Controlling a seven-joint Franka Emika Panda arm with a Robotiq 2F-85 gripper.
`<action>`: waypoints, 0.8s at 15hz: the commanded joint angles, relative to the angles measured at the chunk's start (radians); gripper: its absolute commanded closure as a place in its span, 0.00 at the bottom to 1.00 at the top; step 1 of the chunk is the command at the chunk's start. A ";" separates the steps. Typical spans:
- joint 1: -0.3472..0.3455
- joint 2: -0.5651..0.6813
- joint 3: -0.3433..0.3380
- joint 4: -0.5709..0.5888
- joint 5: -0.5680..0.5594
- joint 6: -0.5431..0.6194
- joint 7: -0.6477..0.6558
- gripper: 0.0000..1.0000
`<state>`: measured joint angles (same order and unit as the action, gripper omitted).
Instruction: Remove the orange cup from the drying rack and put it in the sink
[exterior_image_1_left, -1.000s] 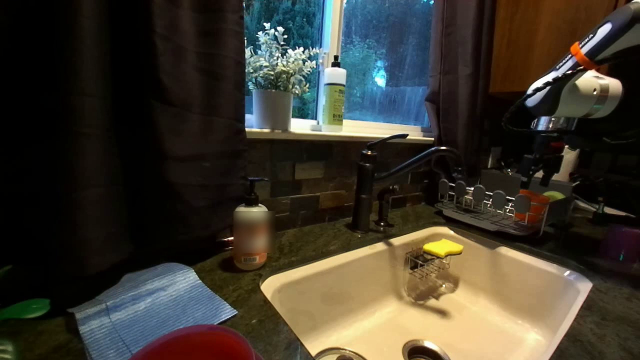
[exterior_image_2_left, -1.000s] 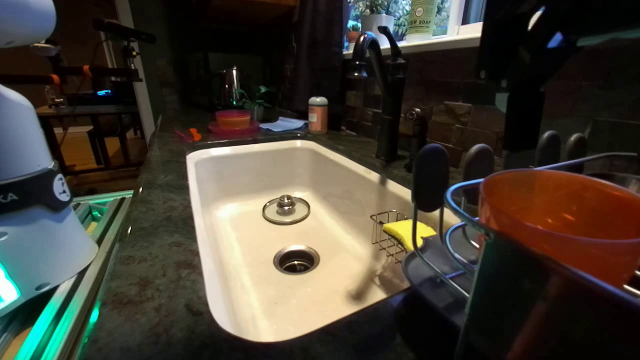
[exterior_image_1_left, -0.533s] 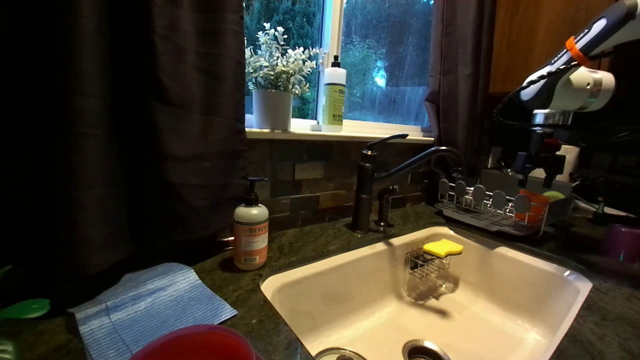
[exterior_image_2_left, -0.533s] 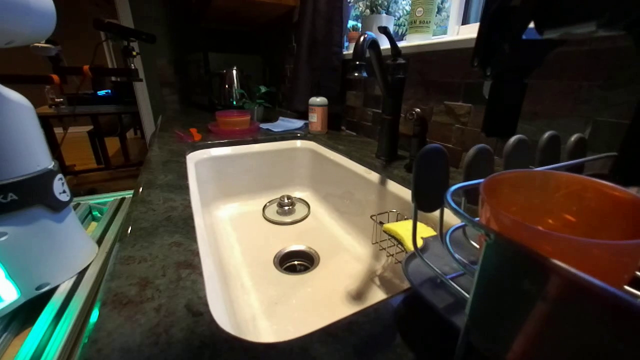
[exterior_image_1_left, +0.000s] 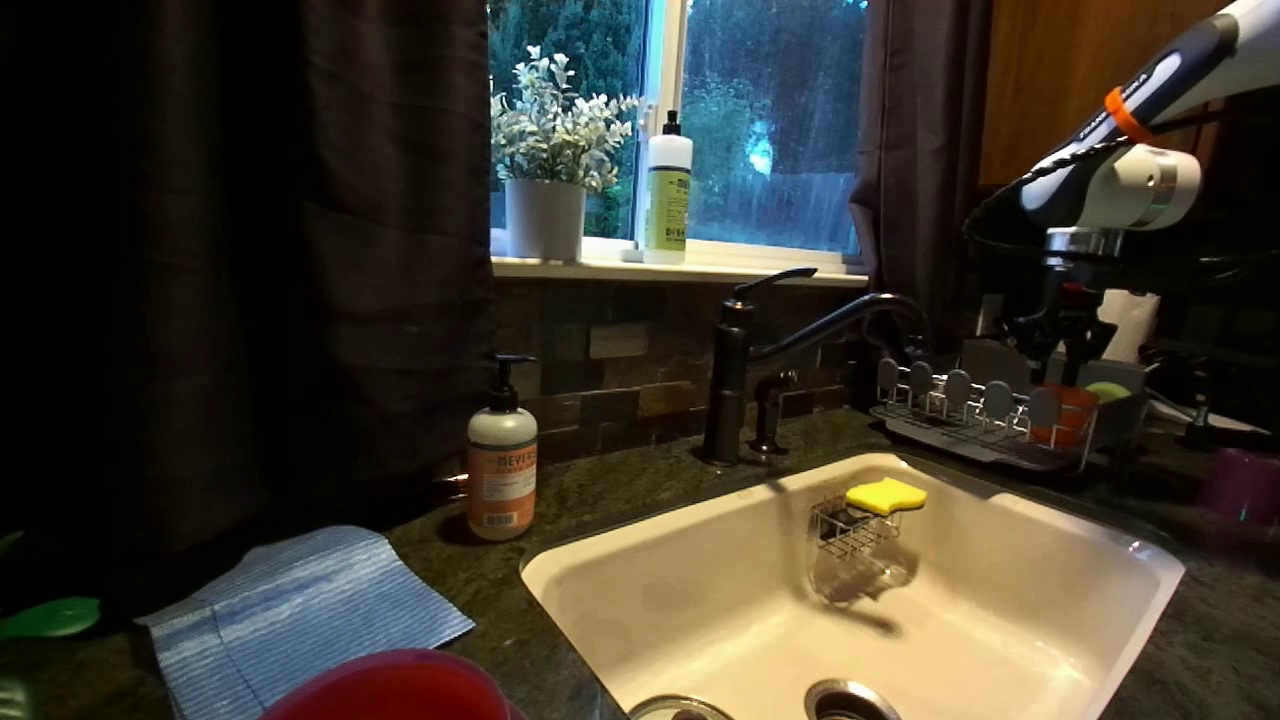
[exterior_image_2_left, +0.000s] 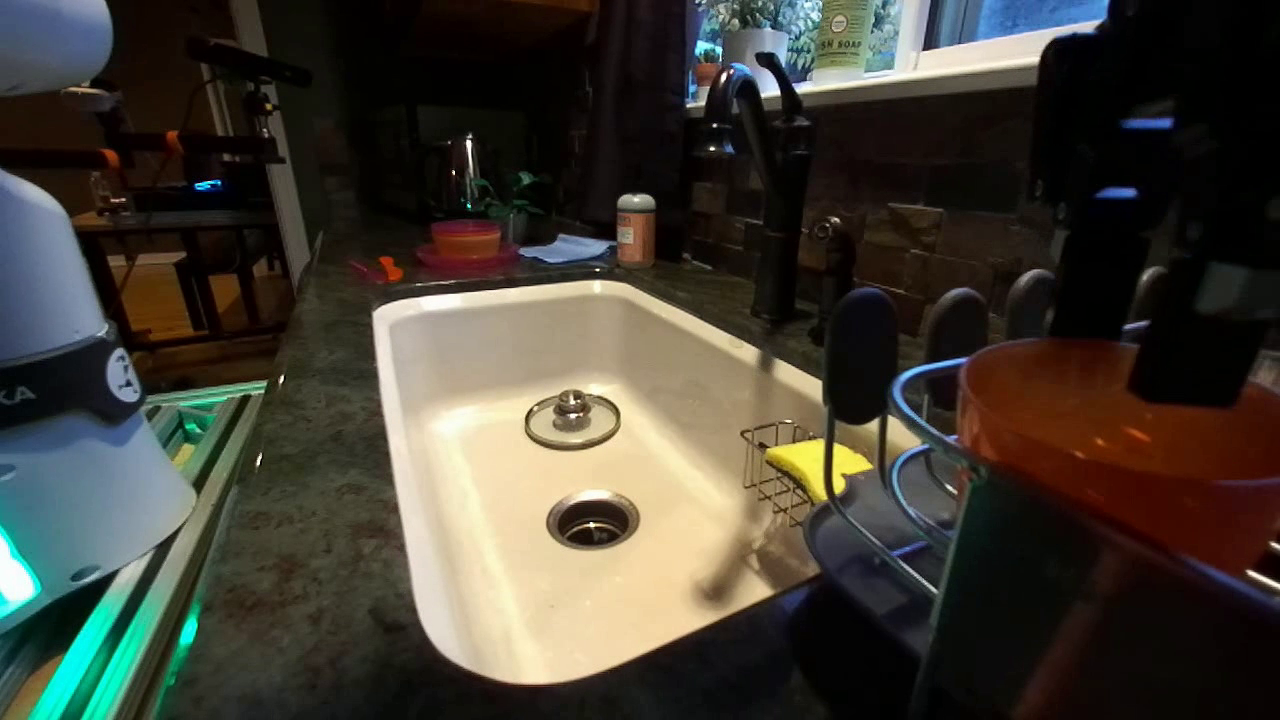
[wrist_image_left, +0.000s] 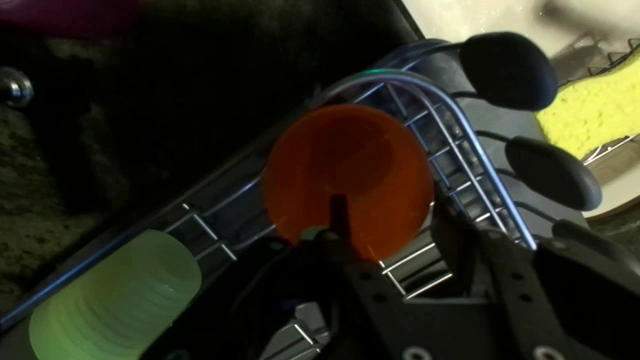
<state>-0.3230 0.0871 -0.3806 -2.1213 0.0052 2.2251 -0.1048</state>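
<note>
At the rack (wrist_image_left: 510, 120) | our gripper (wrist_image_left: 390, 200) spread, one finger (wrist_image_left: 340, 215) over the orange cup (wrist_image_left: 350, 150) | risk: if we pinch too shallow, cup may slip

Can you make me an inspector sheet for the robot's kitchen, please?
Surface: dark countertop around the white sink.
Job's things: orange cup, mouth up, in the drying rack.
Clutter: pale green thing in the rack, yellow sponge, glass lid in sink, soap bottle, blue cloth.
Gripper: open, one finger over the cup's mouth, one outside; touching unclear.
Cables: black cable loops by the arm.
Surroundings: window, dark curtains, potted plant.
</note>
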 joint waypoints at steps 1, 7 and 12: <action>-0.014 0.030 0.016 0.030 0.024 -0.012 0.044 0.83; -0.020 0.017 0.015 0.038 0.015 -0.017 0.061 1.00; -0.022 -0.067 0.008 0.006 -0.044 -0.003 0.060 0.99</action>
<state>-0.3347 0.0830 -0.3744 -2.0933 0.0000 2.2251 -0.0538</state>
